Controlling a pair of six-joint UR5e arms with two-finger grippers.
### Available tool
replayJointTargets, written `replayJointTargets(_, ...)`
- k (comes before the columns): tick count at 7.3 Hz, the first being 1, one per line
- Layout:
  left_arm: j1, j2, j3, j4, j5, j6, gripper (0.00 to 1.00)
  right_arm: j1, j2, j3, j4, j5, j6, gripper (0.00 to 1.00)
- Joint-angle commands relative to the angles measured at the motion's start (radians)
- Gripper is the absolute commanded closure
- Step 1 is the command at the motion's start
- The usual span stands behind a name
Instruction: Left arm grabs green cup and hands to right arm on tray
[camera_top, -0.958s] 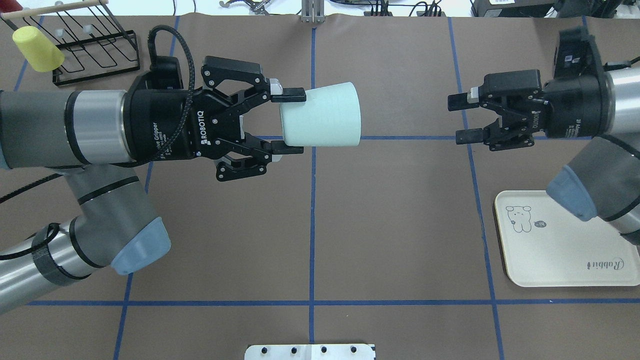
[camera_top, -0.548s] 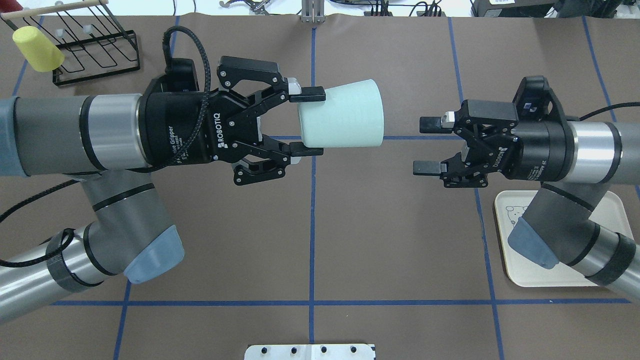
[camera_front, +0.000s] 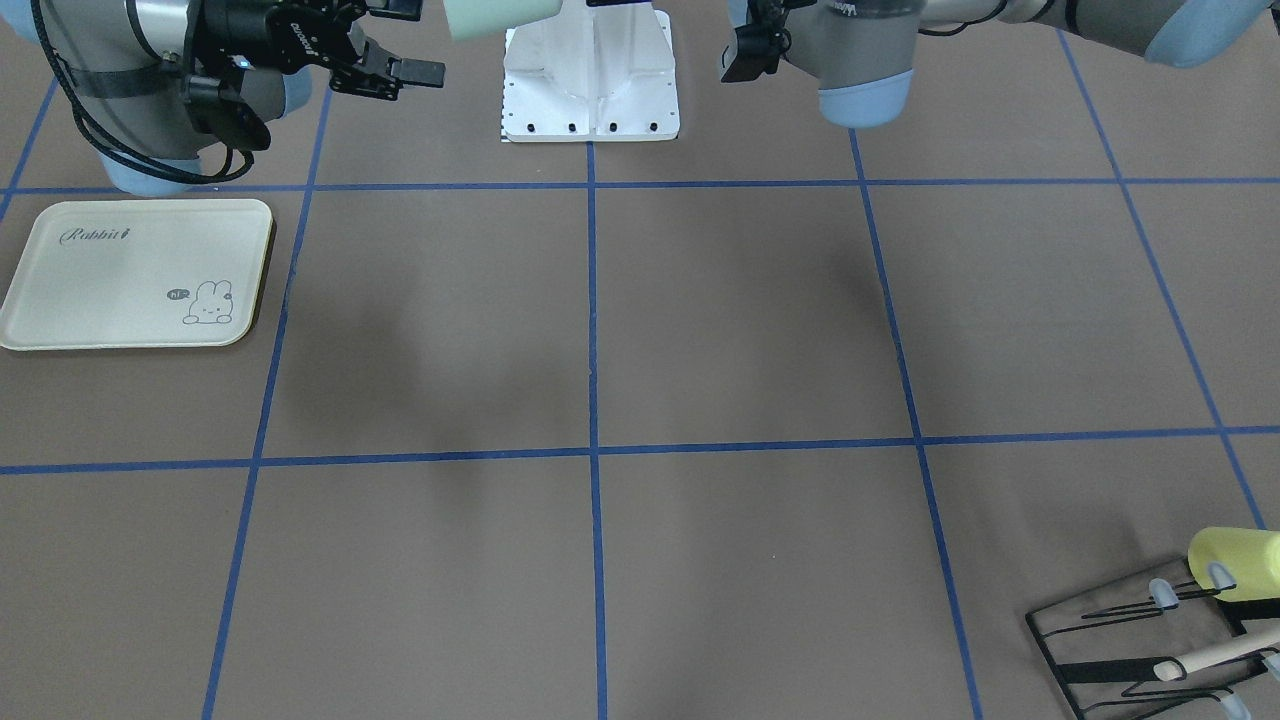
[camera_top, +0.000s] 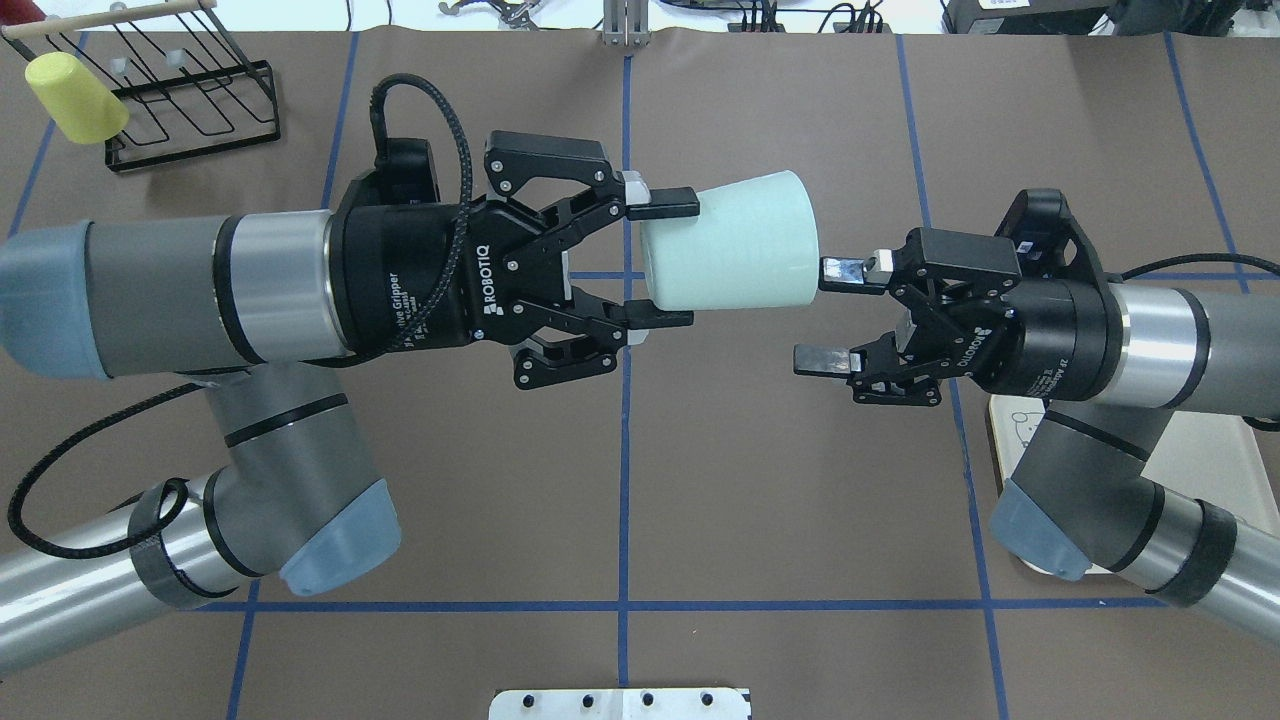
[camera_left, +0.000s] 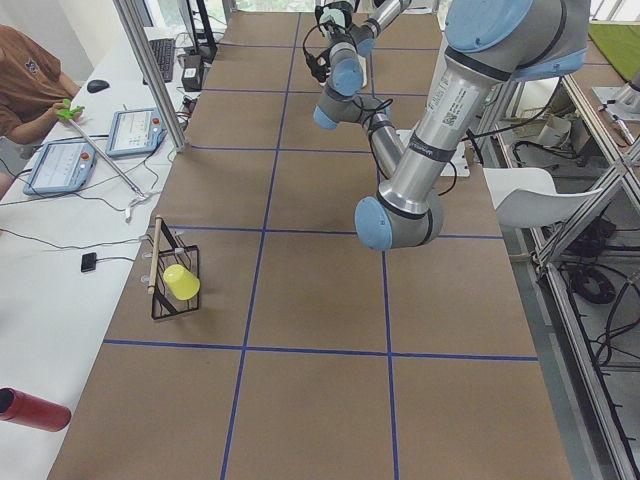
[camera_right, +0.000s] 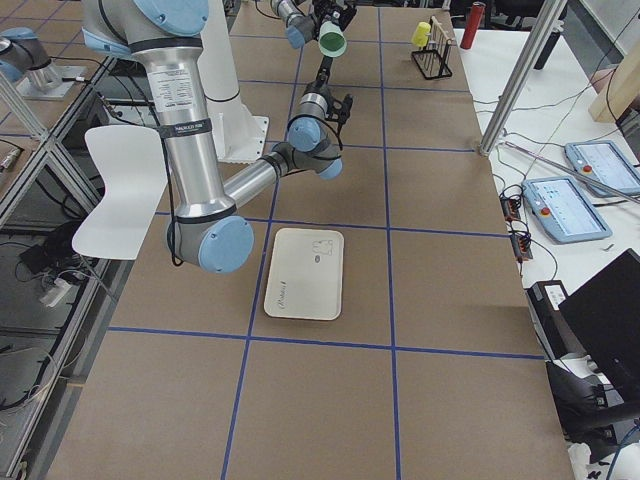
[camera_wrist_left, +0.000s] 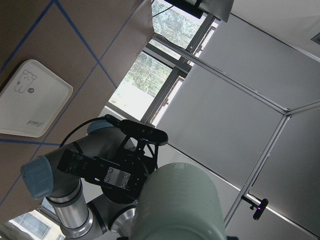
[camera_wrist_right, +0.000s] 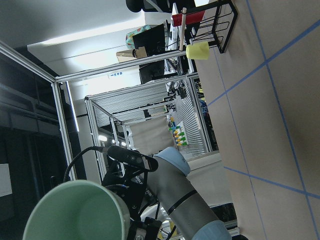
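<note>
A pale mint-green plastic cup (camera_top: 730, 240), smooth, tapered and without a handle, lies sideways in the air above the middle of the brown table (camera_top: 780, 480). The left gripper (camera_top: 666, 262), a black two-finger claw, has its jaws clamped across the cup's narrow base end, so the wide open mouth faces the right gripper (camera_top: 825, 313). That gripper's jaws stand apart and hold nothing. Its upper fingertip is right at the cup's rim, though I cannot tell whether it touches. The cream-white rectangular tray (camera_front: 100, 290) with a rabbit drawing sits on the table on the right arm's side, well apart from the cup. The cup looks light, stiff and thin-walled, with a slick surface that could slide along its taper. The free mouth end seems the place to take hold, probably by pinching the wall gently with one finger inside the rim and one outside.
</note>
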Motion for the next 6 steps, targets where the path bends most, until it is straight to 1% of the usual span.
replayJointTargets(1,0.031,-0.018,0.019,0.004,0.038,0.0,1.0,-0.008,0.012,0.0,0.002,-0.011,0.0,0.07)
replayJointTargets(2,0.041,-0.034,0.031,0.004,0.044,0.002,1.0,-0.009,0.014,0.0,0.002,-0.011,0.0,0.1)
replayJointTargets(5,0.049,-0.06,0.057,0.005,0.046,0.002,1.0,-0.014,0.027,0.002,0.005,-0.01,0.0,0.39)
replayJointTargets(6,0.052,-0.058,0.059,0.005,0.046,0.002,1.0,-0.014,0.027,0.0,0.019,-0.011,0.0,0.46)
